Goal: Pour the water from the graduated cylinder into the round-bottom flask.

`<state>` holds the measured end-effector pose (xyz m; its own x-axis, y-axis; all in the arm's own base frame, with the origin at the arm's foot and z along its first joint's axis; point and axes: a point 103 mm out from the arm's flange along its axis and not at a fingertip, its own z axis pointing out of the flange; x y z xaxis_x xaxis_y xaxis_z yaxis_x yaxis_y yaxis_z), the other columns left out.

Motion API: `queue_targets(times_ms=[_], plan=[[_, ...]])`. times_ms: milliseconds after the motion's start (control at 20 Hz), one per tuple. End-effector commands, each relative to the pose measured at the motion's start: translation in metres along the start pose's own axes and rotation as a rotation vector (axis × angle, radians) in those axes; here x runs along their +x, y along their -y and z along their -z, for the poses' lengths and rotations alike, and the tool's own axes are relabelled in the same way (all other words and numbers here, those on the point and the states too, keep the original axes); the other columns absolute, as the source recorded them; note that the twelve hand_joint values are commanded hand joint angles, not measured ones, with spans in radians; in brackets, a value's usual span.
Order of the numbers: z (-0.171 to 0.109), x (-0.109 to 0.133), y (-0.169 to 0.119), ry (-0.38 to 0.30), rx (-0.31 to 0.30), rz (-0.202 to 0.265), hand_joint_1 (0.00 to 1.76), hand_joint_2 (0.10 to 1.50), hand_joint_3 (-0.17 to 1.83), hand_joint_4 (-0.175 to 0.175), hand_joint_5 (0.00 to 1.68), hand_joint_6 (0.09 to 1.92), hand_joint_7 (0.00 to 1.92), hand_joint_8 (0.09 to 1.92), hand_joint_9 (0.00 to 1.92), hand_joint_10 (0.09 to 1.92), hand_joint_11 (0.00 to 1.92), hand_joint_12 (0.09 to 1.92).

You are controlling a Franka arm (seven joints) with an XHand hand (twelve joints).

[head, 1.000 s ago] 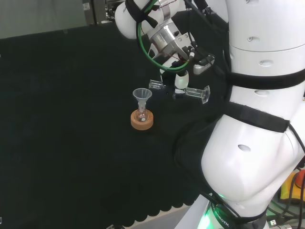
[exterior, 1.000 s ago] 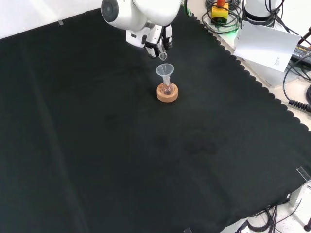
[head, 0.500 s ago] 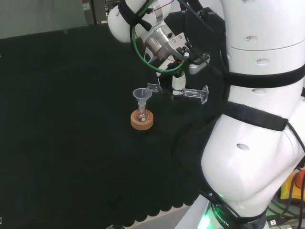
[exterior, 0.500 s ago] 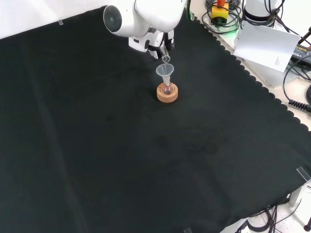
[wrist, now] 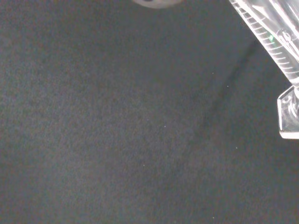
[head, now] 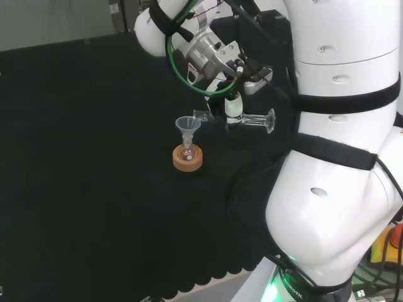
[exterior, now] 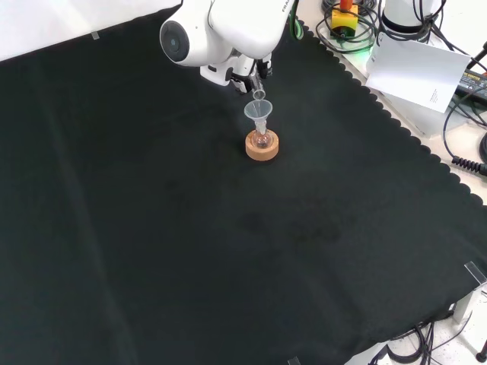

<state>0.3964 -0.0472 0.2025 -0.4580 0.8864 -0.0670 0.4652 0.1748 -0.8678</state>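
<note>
My hand (head: 233,107) grasps the graduated cylinder (head: 252,121) | cylinder lies nearly level, long axis pointing left in head view | its spout sits just above the funnel (head: 187,125) in the round-bottom flask (head: 187,152) on its cork ring (head: 187,160).

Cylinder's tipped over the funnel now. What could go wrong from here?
The graduated cylinder lies nearly level in the hand, its mouth right at the funnel rim: a slight offset could spill water onto the black cloth. The funnel stands tall on the small round-bottom flask in its cork ring; a nudge could topple it.
</note>
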Motion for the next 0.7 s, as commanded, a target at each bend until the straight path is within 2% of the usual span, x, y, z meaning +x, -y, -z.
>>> queue_targets(times_ms=[50,700], plan=[[0.0044,0.0007,0.0023,0.016,0.025,-0.022,1.27,1.09,0.0,-0.175,1.03,0.92,1.06,0.9,1.49,0.09,1.34,0.69],[0.0133,0.0006,0.0099,0.039,0.079,-0.056,1.27,1.08,0.0,-0.175,1.03,0.92,1.06,0.9,1.5,0.09,1.34,0.69]])
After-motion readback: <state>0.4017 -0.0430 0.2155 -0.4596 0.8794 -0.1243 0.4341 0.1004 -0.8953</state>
